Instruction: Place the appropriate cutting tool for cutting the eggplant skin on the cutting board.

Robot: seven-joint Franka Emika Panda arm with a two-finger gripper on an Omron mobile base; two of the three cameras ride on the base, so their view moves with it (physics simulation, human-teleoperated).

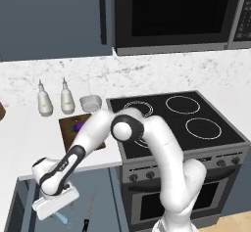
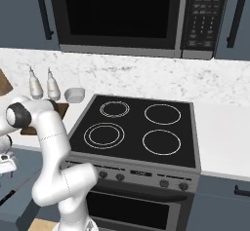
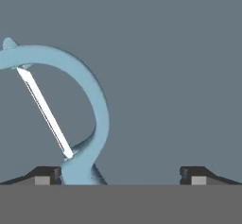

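Observation:
The peeler (image 3: 90, 100) lies on the grey floor of an open drawer, its light blue loop and white blade towards the left of the hand view. Its handle end runs down just inside the left fingertip (image 3: 45, 176). My gripper (image 3: 121, 176) is open around it, the right fingertip (image 3: 198, 176) far from the tool. From the left base view the hand (image 1: 55, 207) hangs low in the drawer over the peeler (image 1: 62, 219). On the counter the dark brown cutting board (image 1: 67, 127) carries the purple eggplant (image 1: 78, 127), partly hidden by my arm.
A black-handled knife (image 1: 88, 211) lies in the drawer to the right of the peeler. Two white bottles (image 1: 45, 103) (image 1: 67, 100) and a small white bowl (image 1: 91, 101) stand behind the board. The black stovetop (image 1: 181, 118) is to the right, under a microwave (image 1: 176, 13).

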